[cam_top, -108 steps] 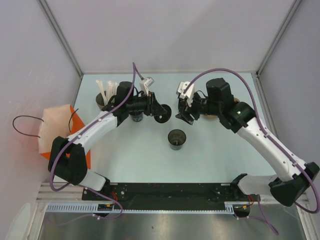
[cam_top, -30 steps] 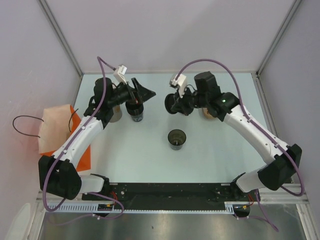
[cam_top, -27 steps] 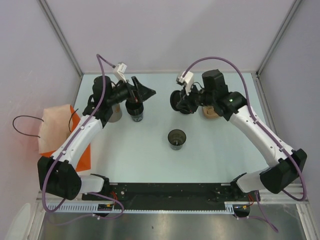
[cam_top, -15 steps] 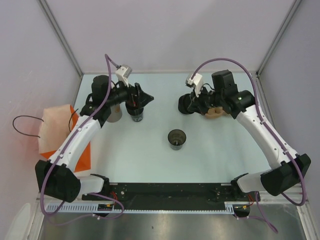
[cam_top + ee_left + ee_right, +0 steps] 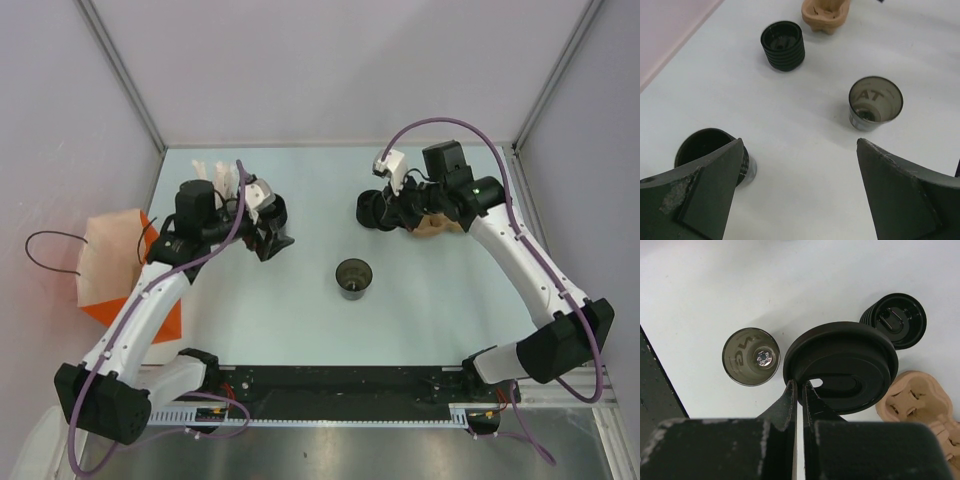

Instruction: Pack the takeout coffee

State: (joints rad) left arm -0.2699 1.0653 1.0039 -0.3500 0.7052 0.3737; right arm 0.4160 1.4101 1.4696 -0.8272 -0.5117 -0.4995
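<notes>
Left gripper (image 5: pixel 800 145) pulls back off left cup (image 5: pixel 707 147), jaws wide apart, empty. Right gripper (image 5: pixel 799 386) swings right with lid (image 5: pixel 840 365) pinched at rim, now near lid stack by carrier (image 5: pixel 920 400). Coffee stays uncapped: you cap first, then pack.

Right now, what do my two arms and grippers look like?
Both the left arm and right arm have white links with black joints and bases. A purple cable loops along each to a small white block at the wrist. The left gripper and right gripper are black, with flat wedge-shaped fingers; one left finger has a pale scuff.
</notes>
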